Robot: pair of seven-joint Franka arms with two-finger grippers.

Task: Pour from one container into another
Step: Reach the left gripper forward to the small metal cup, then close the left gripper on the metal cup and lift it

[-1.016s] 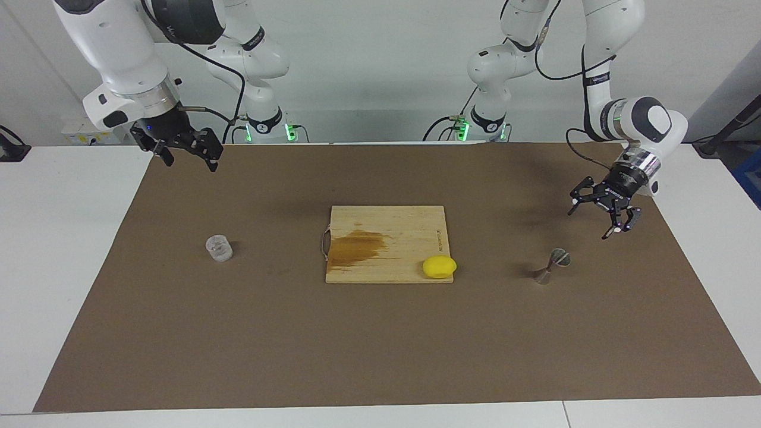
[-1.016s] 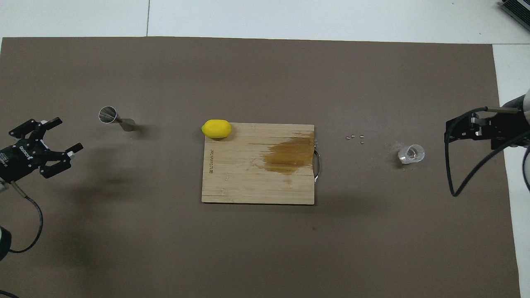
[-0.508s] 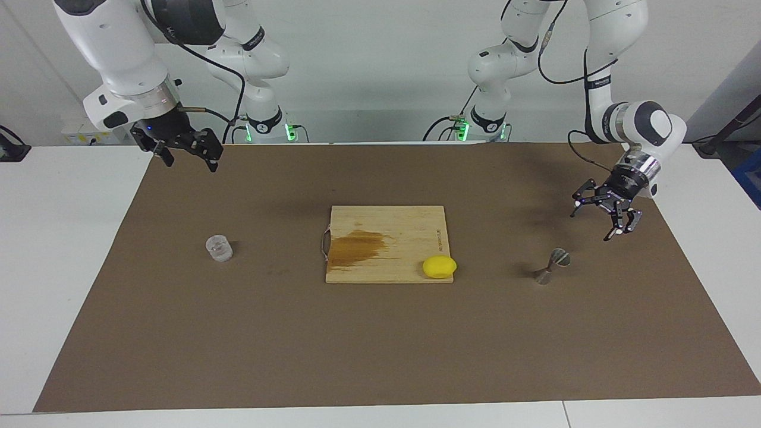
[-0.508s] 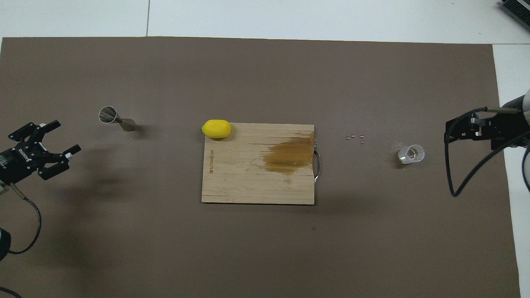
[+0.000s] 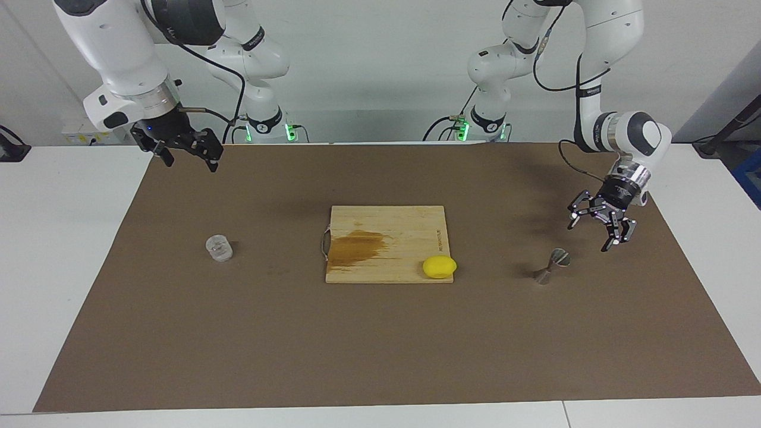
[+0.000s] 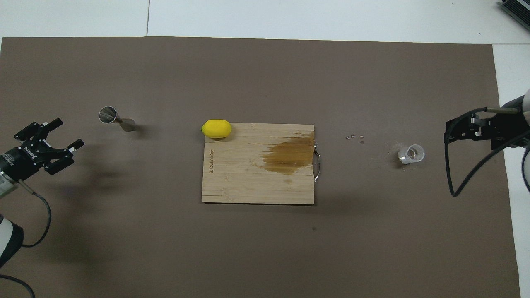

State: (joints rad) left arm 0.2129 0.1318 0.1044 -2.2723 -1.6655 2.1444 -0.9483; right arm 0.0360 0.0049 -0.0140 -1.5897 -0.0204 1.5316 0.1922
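Note:
A small clear glass cup [image 5: 219,248] stands on the brown mat toward the right arm's end; it also shows in the overhead view [image 6: 411,153]. A silvery hourglass jigger [image 5: 551,266] stands on the mat toward the left arm's end, its mouth open upward in the overhead view [image 6: 117,119]. My left gripper [image 5: 591,235] is open and empty, raised over the mat beside the jigger and apart from it; the overhead view [image 6: 70,132] shows it too. My right gripper [image 5: 190,163] is open and empty, held high over the mat's edge near the cup [image 6: 448,132].
A wooden cutting board [image 5: 386,223] with a brown stain lies in the middle of the mat. A yellow lemon [image 5: 439,267] sits at its corner toward the jigger. A few small bits [image 6: 355,138] lie on the mat between board and cup.
My left gripper has come lower and a little closer to the jigger, its wrist turning. The right arm, cup, jigger and lemon have not moved.

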